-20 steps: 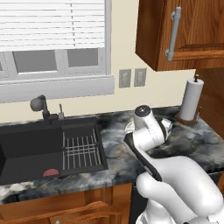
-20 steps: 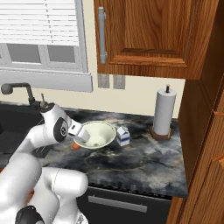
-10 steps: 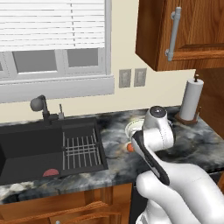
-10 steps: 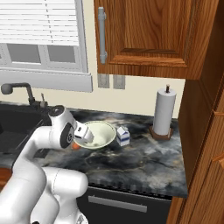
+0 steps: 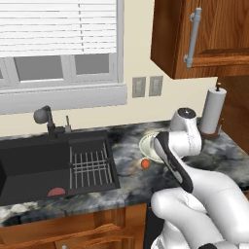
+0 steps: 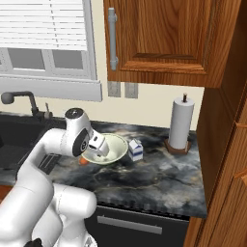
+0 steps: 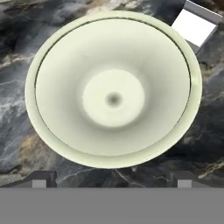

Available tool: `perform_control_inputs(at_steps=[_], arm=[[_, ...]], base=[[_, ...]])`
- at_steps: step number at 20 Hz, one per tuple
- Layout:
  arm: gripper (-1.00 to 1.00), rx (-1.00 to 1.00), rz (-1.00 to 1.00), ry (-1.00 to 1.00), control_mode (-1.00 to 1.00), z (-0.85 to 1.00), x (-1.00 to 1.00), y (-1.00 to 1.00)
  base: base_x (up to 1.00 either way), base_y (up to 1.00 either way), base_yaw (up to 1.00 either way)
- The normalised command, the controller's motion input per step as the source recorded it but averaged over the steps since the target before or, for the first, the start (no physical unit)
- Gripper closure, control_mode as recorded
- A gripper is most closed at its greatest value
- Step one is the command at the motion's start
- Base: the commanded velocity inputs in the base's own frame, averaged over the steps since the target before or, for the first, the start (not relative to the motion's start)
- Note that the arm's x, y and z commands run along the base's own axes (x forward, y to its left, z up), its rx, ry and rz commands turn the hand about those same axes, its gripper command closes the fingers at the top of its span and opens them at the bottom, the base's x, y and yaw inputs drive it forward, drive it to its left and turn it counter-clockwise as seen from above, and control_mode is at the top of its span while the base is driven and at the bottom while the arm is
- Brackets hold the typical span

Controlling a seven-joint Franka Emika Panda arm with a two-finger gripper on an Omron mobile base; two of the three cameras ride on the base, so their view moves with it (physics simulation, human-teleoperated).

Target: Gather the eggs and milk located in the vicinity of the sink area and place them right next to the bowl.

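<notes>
Pale bowl (image 7: 113,92) on marbled counter (image 7: 17,131), milk carton (image 7: 195,26) (top right corner)

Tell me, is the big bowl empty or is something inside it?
Empty. The hand view looks straight down into the bowl and shows only its smooth pale inside.

The pale greenish-white bowl (image 7: 113,89) stands upright and empty on the dark marbled counter (image 6: 159,169). The small orange-brown egg (image 5: 145,164) lies just beside its sink-side rim. The white milk (image 6: 136,149) carton stands upright just beside the opposite rim.
</notes>
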Motion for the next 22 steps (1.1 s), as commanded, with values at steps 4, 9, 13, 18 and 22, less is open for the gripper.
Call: perform_control_inputs(at_steps=[4, 9, 13, 18, 22], arm=[[-1.0, 0.01, 0.0, 0.13, -1.0, 0.27, -0.14, -0.08], [-1.0, 0.0, 0.0, 0.01, -1.0, 0.06, -0.55, 0.0], [-1.0, 0.0, 0.0, 0.0, -1.0, 0.0, -0.52, -0.01], [-1.0, 0.0, -0.01, 0.0, -1.0, 0.0, 0.0, -0.02], [-1.0, 0.0, 0.0, 0.0, -1.0, 0.0, 0.0, 0.0]], base=[[0.0, 0.0, 0.0], [0.0, 0.0, 0.0], [0.0, 0.0, 0.0], [0.0, 0.0, 0.0], [0.0, 0.0, 0.0]])
